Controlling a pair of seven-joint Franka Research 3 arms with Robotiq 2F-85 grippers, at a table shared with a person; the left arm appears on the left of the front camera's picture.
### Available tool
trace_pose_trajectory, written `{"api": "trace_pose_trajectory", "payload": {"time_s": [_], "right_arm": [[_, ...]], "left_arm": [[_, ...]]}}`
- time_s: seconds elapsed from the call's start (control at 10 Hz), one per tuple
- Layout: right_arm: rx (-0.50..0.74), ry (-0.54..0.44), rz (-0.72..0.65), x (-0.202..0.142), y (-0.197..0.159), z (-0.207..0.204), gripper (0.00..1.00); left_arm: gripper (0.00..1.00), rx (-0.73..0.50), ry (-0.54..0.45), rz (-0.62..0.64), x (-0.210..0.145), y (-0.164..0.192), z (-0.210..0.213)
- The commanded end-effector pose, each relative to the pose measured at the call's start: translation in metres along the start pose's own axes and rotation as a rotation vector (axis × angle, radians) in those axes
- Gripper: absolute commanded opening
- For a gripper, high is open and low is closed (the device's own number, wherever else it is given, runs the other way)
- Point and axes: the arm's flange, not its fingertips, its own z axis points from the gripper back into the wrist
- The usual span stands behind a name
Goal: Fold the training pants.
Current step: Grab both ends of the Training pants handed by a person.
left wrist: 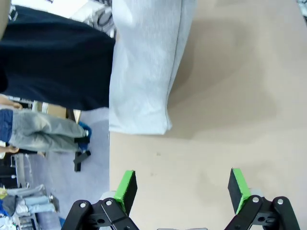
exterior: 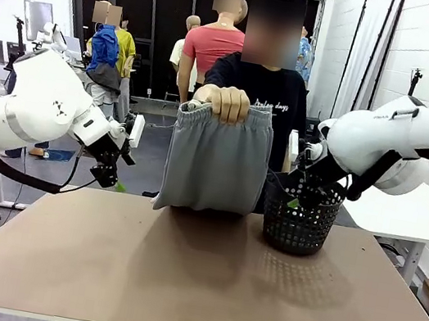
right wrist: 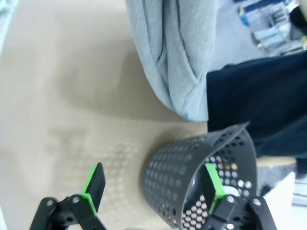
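A person's hand [exterior: 226, 101] holds the light grey training pants [exterior: 216, 161] up by the waistband at the table's far edge; the hem just reaches the tabletop. The pants [left wrist: 146, 62] also hang in the left wrist view, and the pants [right wrist: 170, 52] hang beside the basket in the right wrist view. My left gripper [exterior: 115, 170] hovers open off the table's left far corner, its green pads [left wrist: 125, 188] wide apart with nothing between them. My right gripper [exterior: 302, 194] is open above the basket, its fingertips [right wrist: 93, 179] straddling the basket's side.
A black mesh basket [exterior: 299, 217] stands at the far right of the brown table [exterior: 193, 281], right of the pants. A white table stands at the right. The person stands close behind the far edge.
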Motion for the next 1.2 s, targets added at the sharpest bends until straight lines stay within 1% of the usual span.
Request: {"api": "trace_pose_trajectory", "payload": {"time_s": [0.0,0.3,0.6,0.9,1.1], "right_arm": [[0.029,-0.136,-0.007,-0.009,-0.012,-0.010,1.00],[0.049,-0.263,0.001,-0.006,-0.010,-0.009,1.00],[0.070,-0.359,-0.015,-0.003,-0.010,-0.016,1.00],[0.084,-0.455,-0.015,-0.001,-0.010,-0.019,1.00],[0.080,-0.494,-0.013,0.000,-0.009,-0.019,1.00]], "left_arm": [[1.00,-0.001,-0.126,-0.002,-0.007,0.008,-0.007],[1.00,0.048,-0.216,-0.001,0.002,0.006,-0.014],[1.00,0.102,-0.327,0.045,0.014,-0.003,-0.017],[1.00,0.104,-0.431,0.021,0.033,-0.011,-0.020],[1.00,0.069,-0.526,0.023,0.043,-0.010,-0.023]]}}
